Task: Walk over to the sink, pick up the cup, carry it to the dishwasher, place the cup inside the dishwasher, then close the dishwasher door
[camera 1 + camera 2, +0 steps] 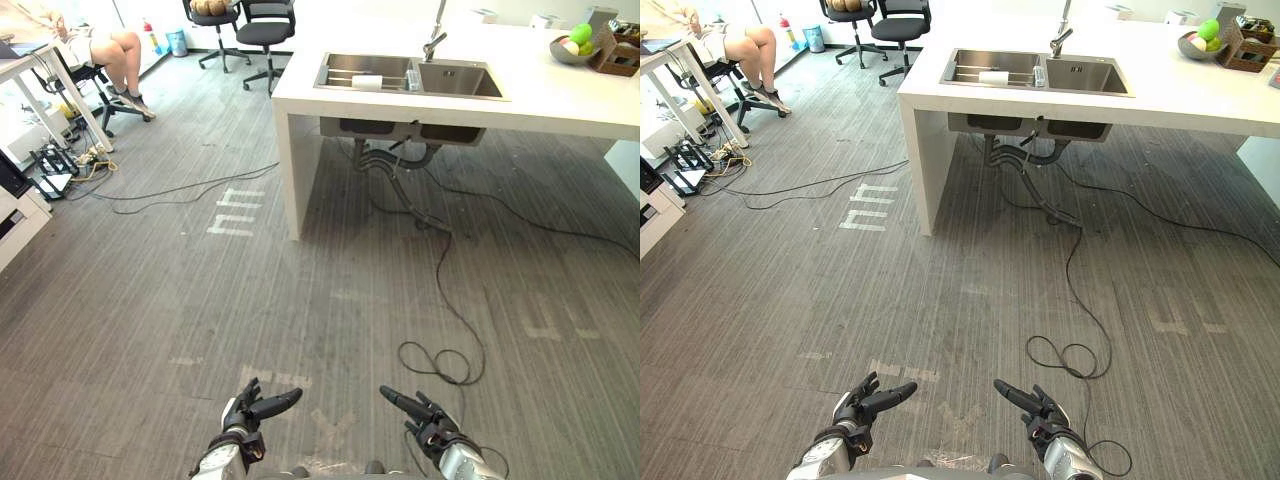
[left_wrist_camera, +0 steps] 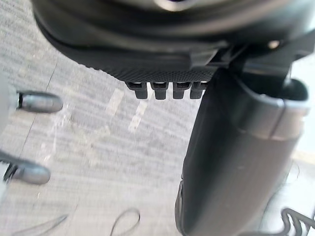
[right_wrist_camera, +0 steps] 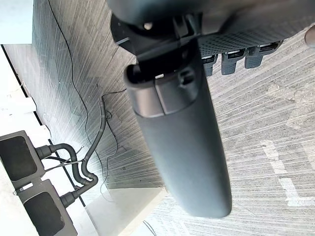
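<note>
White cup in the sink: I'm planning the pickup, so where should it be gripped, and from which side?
Grip the white cylindrical cup across its round body, coming down from above. It seems to lie on its side on a rack in the steel sink's left basin, so the basin walls would block a sideways reach. No handle is discernible.

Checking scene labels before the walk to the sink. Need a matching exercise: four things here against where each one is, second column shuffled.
Things:
1. sink
2. bowl
3. office chair
4. person

Places:
A. seated at a desk, far left
B. right end of the counter, holding green fruit
C. set into the white counter, under the tap
D. on the floor beyond the counter's left end

Pairs: 1-C, 2-B, 3-D, 4-A
</note>
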### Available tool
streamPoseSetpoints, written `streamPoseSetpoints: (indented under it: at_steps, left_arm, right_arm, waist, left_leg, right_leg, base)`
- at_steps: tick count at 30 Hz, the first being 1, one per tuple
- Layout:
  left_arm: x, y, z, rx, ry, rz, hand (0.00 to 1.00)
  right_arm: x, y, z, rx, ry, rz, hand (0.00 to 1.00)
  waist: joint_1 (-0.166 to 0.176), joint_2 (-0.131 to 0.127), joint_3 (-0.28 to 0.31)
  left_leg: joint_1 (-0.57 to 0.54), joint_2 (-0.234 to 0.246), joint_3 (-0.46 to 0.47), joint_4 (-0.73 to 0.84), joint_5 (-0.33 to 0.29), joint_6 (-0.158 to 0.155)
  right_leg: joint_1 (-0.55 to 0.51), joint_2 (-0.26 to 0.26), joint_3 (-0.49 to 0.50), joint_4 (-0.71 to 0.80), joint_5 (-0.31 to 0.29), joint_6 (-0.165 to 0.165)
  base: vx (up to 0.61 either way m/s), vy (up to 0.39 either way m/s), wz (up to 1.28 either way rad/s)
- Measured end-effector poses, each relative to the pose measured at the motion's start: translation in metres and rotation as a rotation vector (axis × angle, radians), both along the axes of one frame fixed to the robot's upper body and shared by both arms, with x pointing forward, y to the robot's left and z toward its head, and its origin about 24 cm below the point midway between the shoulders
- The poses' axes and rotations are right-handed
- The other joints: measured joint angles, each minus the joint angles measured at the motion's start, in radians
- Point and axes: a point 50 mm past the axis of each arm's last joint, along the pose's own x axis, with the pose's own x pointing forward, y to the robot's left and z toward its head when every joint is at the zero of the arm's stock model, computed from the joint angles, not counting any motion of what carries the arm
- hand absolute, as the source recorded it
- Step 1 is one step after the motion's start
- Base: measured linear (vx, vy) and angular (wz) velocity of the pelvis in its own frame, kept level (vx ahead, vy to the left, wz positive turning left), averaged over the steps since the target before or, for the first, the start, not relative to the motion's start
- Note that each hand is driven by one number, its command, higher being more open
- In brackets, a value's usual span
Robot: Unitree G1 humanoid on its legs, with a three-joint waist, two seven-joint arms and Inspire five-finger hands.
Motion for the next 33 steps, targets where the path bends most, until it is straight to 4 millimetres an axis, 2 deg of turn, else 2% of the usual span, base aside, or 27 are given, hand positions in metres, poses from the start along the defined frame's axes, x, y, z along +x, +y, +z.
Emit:
streamPoseSetpoints:
  at_steps: [5,8,16,24,33]
  left_arm:
    - [-0.006,0.008,0.001,0.294,0.043,-0.095,1.0]
    - [-0.007,0.011,0.002,0.344,0.045,-0.09,1.0]
    - [-0.005,0.011,0.005,0.336,0.025,-0.07,1.0]
    - [-0.01,0.012,0.001,0.252,0.06,0.023,1.0]
    - [-0.02,0.008,-0.007,0.186,0.14,-0.016,1.0]
  right_arm:
    - [-0.004,0.0,0.0,-0.03,-0.027,0.072,1.0]
    - [-0.002,-0.002,0.002,-0.068,-0.046,0.112,1.0]
    - [-0.008,-0.006,0.002,-0.055,-0.067,0.112,1.0]
    - [-0.008,-0.007,0.002,-0.046,-0.077,0.097,1.0]
    - [-0.011,-0.006,0.001,-0.034,-0.076,0.094,1.0]
  waist:
    - [0.0,0.0,0.0]
    - [0.001,-0.001,0.0]
    - [0.003,-0.003,-0.002]
    - [0.003,-0.006,-0.01]
    - [-0.003,-0.009,-0.015]
  left_leg:
    - [0.0,0.0,0.001,0.0,0.0,0.001]
    - [0.001,0.0,0.004,0.0,-0.001,0.002]
    - [0.001,0.001,0.007,0.0,-0.005,0.007]
    - [0.001,0.001,0.006,0.0,-0.004,0.007]
    - [0.003,0.0,-0.001,-0.018,0.006,0.002]
  right_leg:
    - [0.0,0.0,0.001,0.0,0.0,0.0]
    - [0.0,0.0,0.003,0.0,0.0,0.0]
    - [-0.001,0.001,0.002,-0.001,0.0,0.0]
    - [0.0,0.001,-0.001,-0.003,0.0,0.0]
    - [0.002,0.004,-0.011,-0.022,0.005,0.001]
  base:
    - [0.0,0.0,0.0]
    - [0.0,0.0,0.0]
    - [0.0,0.0,0.0]
    - [0.0,0.0,0.0]
    - [0.0,0.0,0.01]
